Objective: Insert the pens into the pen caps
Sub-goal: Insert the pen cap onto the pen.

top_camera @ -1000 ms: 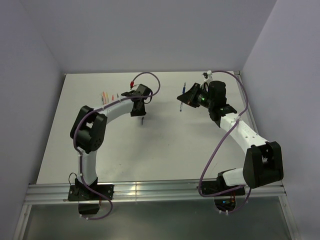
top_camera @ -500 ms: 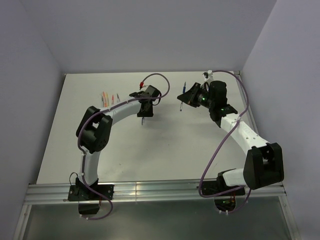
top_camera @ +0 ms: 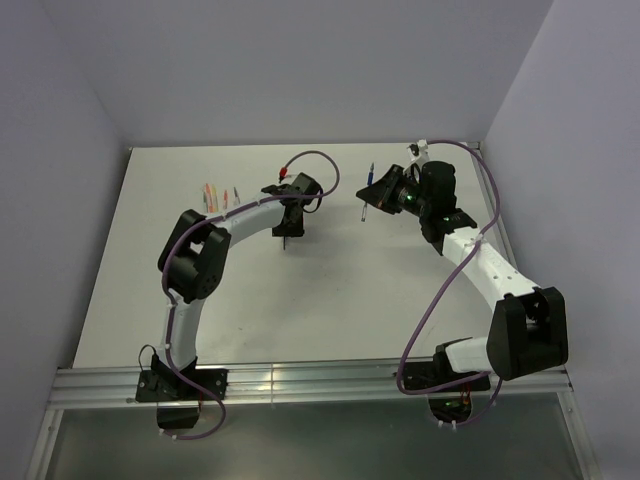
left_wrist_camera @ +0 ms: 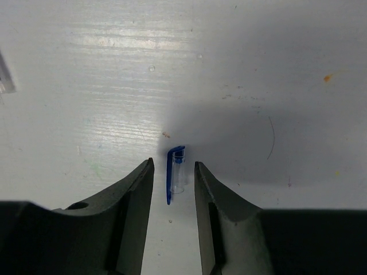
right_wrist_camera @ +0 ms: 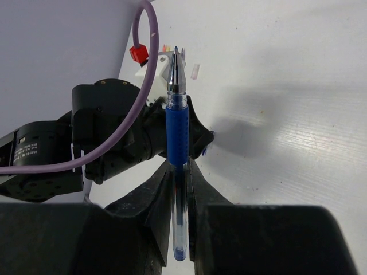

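Observation:
A blue pen cap [left_wrist_camera: 176, 172] with a clear tube lies flat on the white table. My left gripper [left_wrist_camera: 174, 163] is open and low over the table, one finger on each side of the cap's near end, neither touching it. From above, the cap [top_camera: 285, 240] shows as a small dark mark just below the left gripper [top_camera: 289, 224]. My right gripper [right_wrist_camera: 180, 166] is shut on a blue pen [right_wrist_camera: 176, 126], held above the table with its metal tip pointing away from the wrist. In the top view, that pen [top_camera: 364, 210] sticks out of the right gripper [top_camera: 376, 192].
Several more pens and caps in orange, red and pink [top_camera: 216, 192] lie at the back left of the table [top_camera: 330, 300]. A clear piece [left_wrist_camera: 4, 80] lies at the left edge of the left wrist view. Grey walls close in the table's back and sides.
The left arm has swung a little to the right and its wrist now sits over the blue cap. The right arm with the pen has barely moved.

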Tool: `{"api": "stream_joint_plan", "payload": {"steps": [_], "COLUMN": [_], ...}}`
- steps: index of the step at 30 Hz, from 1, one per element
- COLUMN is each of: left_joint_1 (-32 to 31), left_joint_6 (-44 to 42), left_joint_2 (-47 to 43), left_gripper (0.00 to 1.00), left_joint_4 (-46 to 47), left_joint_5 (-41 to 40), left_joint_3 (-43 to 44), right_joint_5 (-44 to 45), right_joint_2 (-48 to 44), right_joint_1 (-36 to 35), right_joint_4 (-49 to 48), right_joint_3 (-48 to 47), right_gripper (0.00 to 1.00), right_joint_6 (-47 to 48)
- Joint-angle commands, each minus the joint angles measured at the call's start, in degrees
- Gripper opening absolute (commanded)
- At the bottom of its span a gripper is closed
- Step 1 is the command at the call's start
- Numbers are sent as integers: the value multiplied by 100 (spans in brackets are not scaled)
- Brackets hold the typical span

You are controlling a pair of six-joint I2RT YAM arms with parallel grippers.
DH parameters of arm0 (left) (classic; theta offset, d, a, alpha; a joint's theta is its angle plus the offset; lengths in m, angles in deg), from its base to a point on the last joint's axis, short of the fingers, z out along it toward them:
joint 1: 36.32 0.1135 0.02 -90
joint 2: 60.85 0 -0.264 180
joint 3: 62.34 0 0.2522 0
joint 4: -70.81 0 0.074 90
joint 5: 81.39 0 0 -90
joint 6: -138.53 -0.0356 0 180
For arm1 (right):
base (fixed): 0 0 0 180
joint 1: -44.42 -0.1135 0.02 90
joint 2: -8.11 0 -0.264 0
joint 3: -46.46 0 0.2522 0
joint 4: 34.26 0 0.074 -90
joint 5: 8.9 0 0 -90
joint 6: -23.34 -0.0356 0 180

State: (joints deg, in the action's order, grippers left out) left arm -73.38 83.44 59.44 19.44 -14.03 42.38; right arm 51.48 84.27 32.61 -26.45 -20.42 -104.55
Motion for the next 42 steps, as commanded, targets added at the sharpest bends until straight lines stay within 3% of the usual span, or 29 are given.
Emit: {"api": "stream_joint_plan", "payload": {"steps": [1, 19, 26, 30, 39, 42], "left_joint_1": [6, 14, 14, 41, 304, 313], "left_joint_6": [-108, -187, -205, -143, 419, 551], "left_joint_2": [74, 320, 372, 302, -391, -532], "left_gripper": [40, 36, 20, 0, 0, 0], "left_joint_4": [-1, 51, 34, 130, 877, 1062], "left_joint_5": [-110, 74, 224, 425, 1314, 1506], "left_joint_3": [150, 177, 107, -60, -518, -614], "right_joint_5": [-52, -61, -78, -166, -535, -255], "right_joint_2": [-242, -198, -172, -119, 65, 101], "right_joint_1": [56, 65, 56, 65, -84, -426], "right_joint_4": [-248, -239, -248, -231, -450, -249], "right_joint_3": [21, 21, 21, -5, 39, 91], "right_gripper": [0, 0, 0, 0, 0, 0], "right_joint_6": [-8, 1, 1, 1, -184, 18]}}
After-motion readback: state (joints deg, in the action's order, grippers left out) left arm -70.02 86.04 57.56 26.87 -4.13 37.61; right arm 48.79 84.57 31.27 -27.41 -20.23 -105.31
